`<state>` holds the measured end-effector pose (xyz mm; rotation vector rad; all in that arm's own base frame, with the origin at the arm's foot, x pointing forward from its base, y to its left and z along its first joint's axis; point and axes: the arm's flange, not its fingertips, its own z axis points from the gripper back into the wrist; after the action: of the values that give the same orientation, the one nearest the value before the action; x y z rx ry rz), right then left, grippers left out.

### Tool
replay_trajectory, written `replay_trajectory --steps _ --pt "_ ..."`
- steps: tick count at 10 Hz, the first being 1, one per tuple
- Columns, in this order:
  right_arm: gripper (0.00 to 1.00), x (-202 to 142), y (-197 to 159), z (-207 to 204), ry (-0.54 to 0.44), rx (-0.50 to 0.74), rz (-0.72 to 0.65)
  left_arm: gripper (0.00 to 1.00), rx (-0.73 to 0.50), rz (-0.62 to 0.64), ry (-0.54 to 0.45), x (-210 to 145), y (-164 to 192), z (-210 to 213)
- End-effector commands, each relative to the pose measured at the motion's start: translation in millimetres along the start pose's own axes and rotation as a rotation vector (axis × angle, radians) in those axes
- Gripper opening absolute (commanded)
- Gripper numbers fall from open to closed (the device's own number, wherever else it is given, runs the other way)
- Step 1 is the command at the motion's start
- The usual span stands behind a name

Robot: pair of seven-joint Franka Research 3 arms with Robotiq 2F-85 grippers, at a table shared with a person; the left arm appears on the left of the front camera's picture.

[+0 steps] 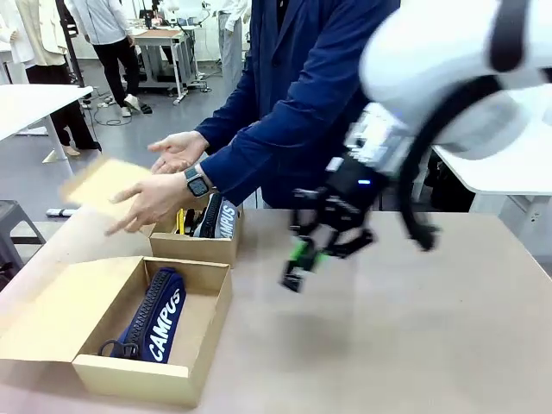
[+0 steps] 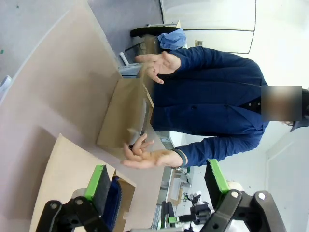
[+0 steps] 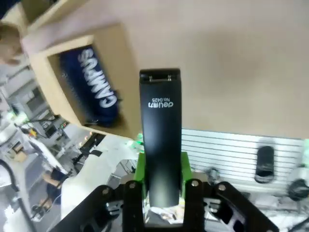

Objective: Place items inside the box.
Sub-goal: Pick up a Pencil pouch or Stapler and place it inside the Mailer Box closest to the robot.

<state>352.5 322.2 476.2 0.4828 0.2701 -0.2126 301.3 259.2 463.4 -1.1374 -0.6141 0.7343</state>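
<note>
My left gripper (image 2: 157, 180) is released. Its green pads (image 2: 98, 181) are spread wide with nothing between them, and past them I see the person's open palms.

At the front left corner of the desk (image 1: 388, 336) sits the near box (image 1: 129, 379), with its lid flap folded out to the left. The navy pouch (image 1: 159, 315) lies inside it. Its long axis runs from the front edge toward the far edge, leaning a little right at the far end. The zipper pull is at the near end, and the white CAMPUS lettering reads up its length.

Just behind it is the far box (image 1: 194, 248). A second pouch (image 1: 220, 220) stands on edge in it, with the yellow knife (image 1: 181, 222) upright just beside it on the left. The person's hands (image 1: 153, 203) hover over that box, the lower one wearing a watch (image 1: 197, 181), next to a blurred cardboard lid (image 1: 99, 185).

Right of both boxes, above the middle of the desk and apart from them, my right gripper (image 1: 309, 255) is clenched on the black stationery piece (image 3: 161, 130). In the right wrist view the piece's long axis runs straight along the fingers, and its free end points away from the wrist toward the desk surface. From the front it slants down and to the left, clear of the desk.
</note>
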Motion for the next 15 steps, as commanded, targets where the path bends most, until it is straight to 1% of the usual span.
replay_trajectory --steps 1,2,3,4,5,6,7,8,9,10,11,15 --pt "0.32 -6.4 42.2 -17.3 0.031 -0.027 0.077 1.0 -0.014 0.0 0.0 -1.3 -0.2 1.0" --pt "0.32 -5.3 34.8 -13.0 0.045 -0.052 0.054 1.0 -0.014 0.0 0.0 -1.3 -0.2 1.0" --pt "0.32 -15.1 10.4 7.3 0.024 -0.029 0.047 1.0 -0.014 0.0 0.0 -1.3 -0.2 1.0" --pt "0.32 -34.3 -29.8 35.9 0.015 -0.043 0.079 1.0 -0.014 0.0 0.0 -1.3 -0.2 1.0" --pt "0.32 -54.4 -75.7 61.3 0.028 -0.023 0.049 1.0 -0.014 0.0 0.0 -1.3 -0.2 1.0" --pt "0.32 -71.7 -128.9 81.1 0.014 0.088 -0.006 1.0 -0.014 0.0 0.0 -1.3 -0.2 1.0" --pt "0.32 -81.2 -165.8 83.8 0.006 0.145 -0.059 1.0 -0.014 0.0 0.0 -1.3 -0.2 1.0" --pt "0.32 -88.1 -189.4 82.3 0.006 0.156 -0.019 1.0 -0.014 0.0 0.0 -1.3 -0.2 1.0" --pt "0.32 -90.2 -199.5 83.9 -0.014 0.184 -0.016 1.0 -0.014 0.0 0.0 -1.3 -0.2 1.0" --pt "0.32 -84.2 -195.2 84.2 -0.02 0.178 -0.024 1.0 -0.014 0.0 0.0 -1.3 -0.2 1.0" --pt "0.32 -83.6 -185.2 94.7 0.008 0.149 -0.049 1.0 -0.014 0.0 0.0 -1.3 -0.2 1.0" --pt "0.32 -83.6 -185.2 94.7 0.008 0.149 -0.049 1.0 -0.014 0.0 0.0 -1.3 -0.2 1.0"
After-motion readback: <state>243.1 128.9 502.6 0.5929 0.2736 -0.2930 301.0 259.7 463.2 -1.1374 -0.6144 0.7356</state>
